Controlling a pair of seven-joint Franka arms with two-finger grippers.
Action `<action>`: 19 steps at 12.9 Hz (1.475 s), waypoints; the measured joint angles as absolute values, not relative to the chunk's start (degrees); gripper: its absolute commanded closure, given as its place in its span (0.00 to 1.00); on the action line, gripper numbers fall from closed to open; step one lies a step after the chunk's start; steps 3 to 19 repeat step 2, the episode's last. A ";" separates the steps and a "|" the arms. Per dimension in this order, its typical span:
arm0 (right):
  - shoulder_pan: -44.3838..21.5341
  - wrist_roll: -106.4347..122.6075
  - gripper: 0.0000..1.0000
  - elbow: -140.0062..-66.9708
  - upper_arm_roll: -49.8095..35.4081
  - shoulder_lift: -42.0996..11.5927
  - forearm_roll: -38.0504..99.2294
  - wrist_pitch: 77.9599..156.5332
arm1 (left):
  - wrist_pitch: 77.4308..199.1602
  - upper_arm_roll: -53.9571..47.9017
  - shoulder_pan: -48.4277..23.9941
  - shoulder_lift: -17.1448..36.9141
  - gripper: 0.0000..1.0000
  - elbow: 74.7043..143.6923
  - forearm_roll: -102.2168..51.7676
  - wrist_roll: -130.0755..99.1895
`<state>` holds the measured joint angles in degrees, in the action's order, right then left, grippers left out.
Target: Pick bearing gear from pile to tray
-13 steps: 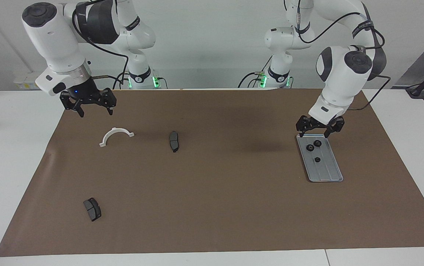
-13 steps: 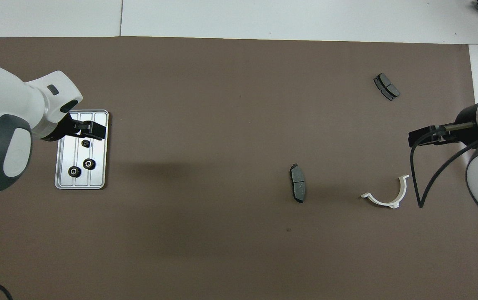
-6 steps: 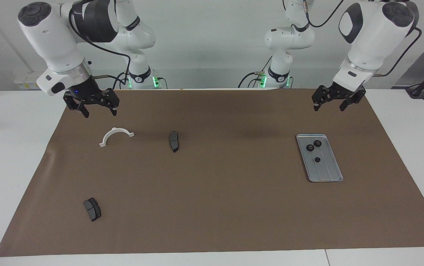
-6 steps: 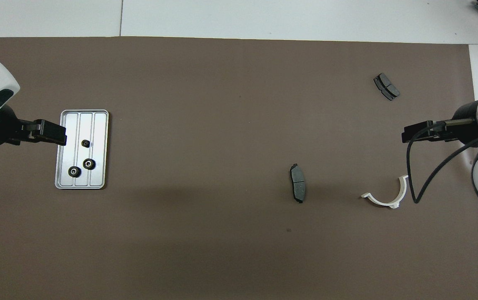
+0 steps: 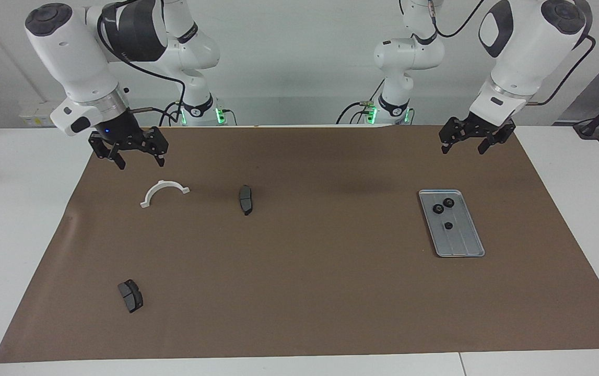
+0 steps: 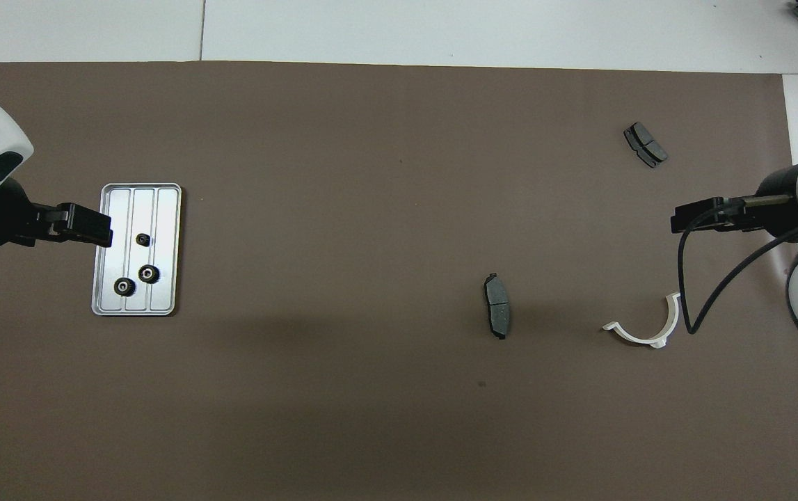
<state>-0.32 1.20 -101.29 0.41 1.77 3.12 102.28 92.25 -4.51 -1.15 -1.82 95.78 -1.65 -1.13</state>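
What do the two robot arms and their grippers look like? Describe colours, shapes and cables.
Both arms are glossy white with rounded dark grey joint caps and loose black cables. The left gripper and right gripper are black and two-fingered. Green lights glow at the bases.

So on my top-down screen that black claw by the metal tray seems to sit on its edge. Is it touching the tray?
Observer: No. From the facing camera the left gripper hangs high in the air, well clear of the tray.
Visitor: Is it carrying one of those little black wheels?
Observer: No, it is open and there is nothing in it.
Visitor: And the claw at the other end?
Observer: The right gripper is also raised and open. It hangs above the mat near the white half-ring and does not touch it.
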 measured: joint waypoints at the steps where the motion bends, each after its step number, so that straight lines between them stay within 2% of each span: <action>1: -0.18 1.18 0.00 -101.31 0.49 1.77 3.12 102.28 | 91.29 -4.48 -1.14 -2.01 0.00 94.76 -1.65 -1.13; 19: 0.08 1.18 0.00 -101.32 0.51 1.77 3.12 102.28 | 91.00 -4.48 -1.15 -2.27 0.00 94.35 -1.65 -1.13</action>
